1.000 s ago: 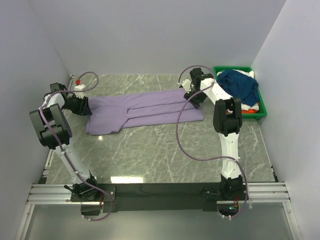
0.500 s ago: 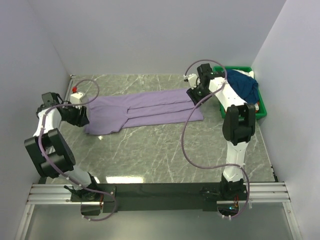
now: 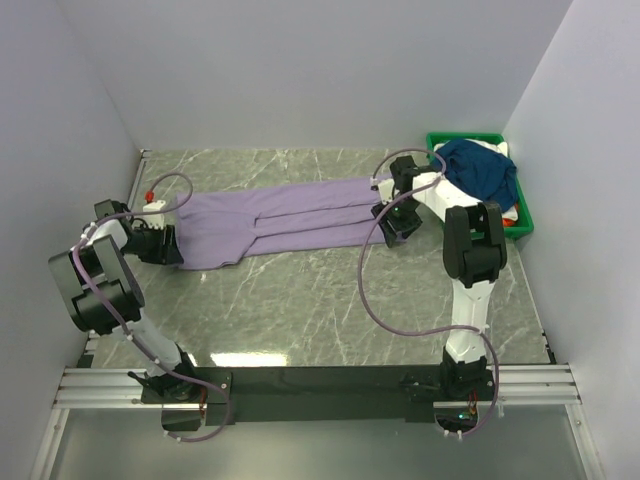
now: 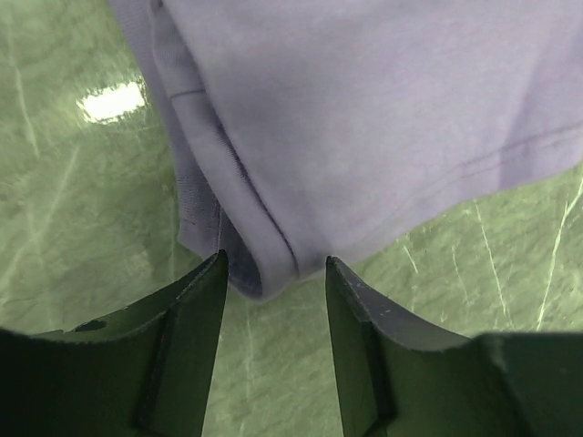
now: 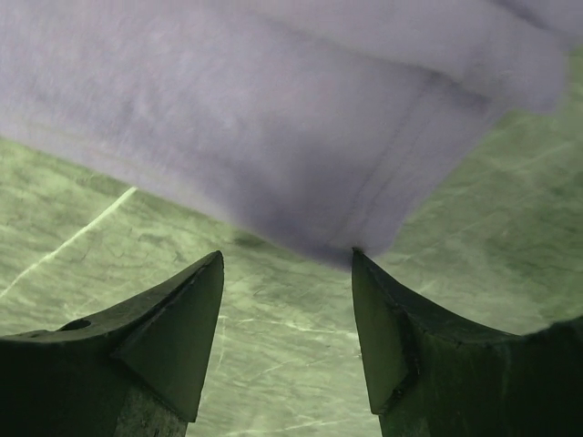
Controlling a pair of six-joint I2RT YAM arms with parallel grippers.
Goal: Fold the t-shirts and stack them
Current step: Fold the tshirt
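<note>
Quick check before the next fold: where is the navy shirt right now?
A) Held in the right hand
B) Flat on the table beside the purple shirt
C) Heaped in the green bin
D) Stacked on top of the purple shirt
C: the navy shirt lies heaped in the green bin at the far right, apart from the purple shirt.

Shows only part of the purple shirt [image 4: 364, 118] in each wrist view, cut off at the edges, and blurry in the right one. Cuts off the bottoms of the left fingers [image 4: 187, 346] and right fingers [image 5: 173, 328] too. From above, mostly hides the white cloth [image 3: 508, 213] and orange cloth [image 3: 512, 224] under the blue shirt [image 3: 480, 172] in the bin [image 3: 440, 139].
</note>
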